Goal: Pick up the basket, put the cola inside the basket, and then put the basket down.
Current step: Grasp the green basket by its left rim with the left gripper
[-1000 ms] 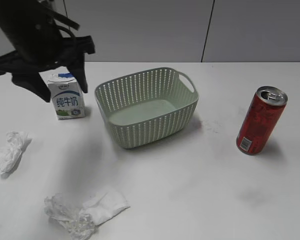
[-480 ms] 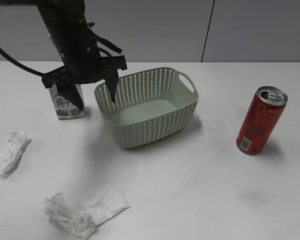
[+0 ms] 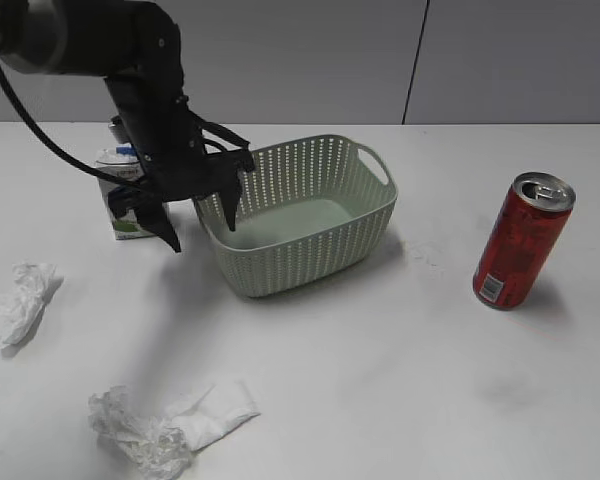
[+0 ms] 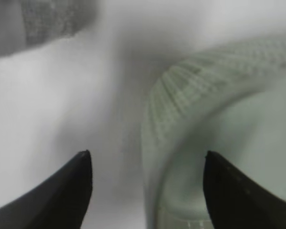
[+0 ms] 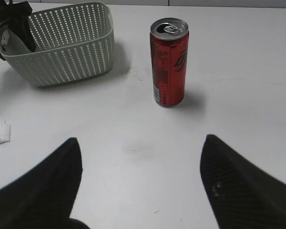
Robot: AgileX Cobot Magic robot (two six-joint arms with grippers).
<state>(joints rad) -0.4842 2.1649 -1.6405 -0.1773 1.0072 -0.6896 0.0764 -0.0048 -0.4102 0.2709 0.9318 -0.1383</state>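
The pale green basket (image 3: pixel 298 212) stands on the white table, left of centre. My left gripper (image 3: pixel 200 225) is open and straddles its left wall: one finger is inside the basket, the other outside. In the left wrist view the basket's rim (image 4: pixel 181 90) runs between the two dark fingers of the left gripper (image 4: pixel 147 157). The red cola can (image 3: pixel 521 240) stands upright at the right, apart from the basket. In the right wrist view the can (image 5: pixel 169 62) is ahead of my open, empty right gripper (image 5: pixel 140 143), with the basket (image 5: pixel 62 45) at the upper left.
A white-and-blue milk carton (image 3: pixel 125 195) stands just left of the basket, partly behind the left arm. Crumpled white tissues lie at the far left (image 3: pixel 25 300) and at the front left (image 3: pixel 165 420).
The left arm has swung from the far left down and right to the basket's left wall, now covering part of the milk carton. The basket and can have not moved.
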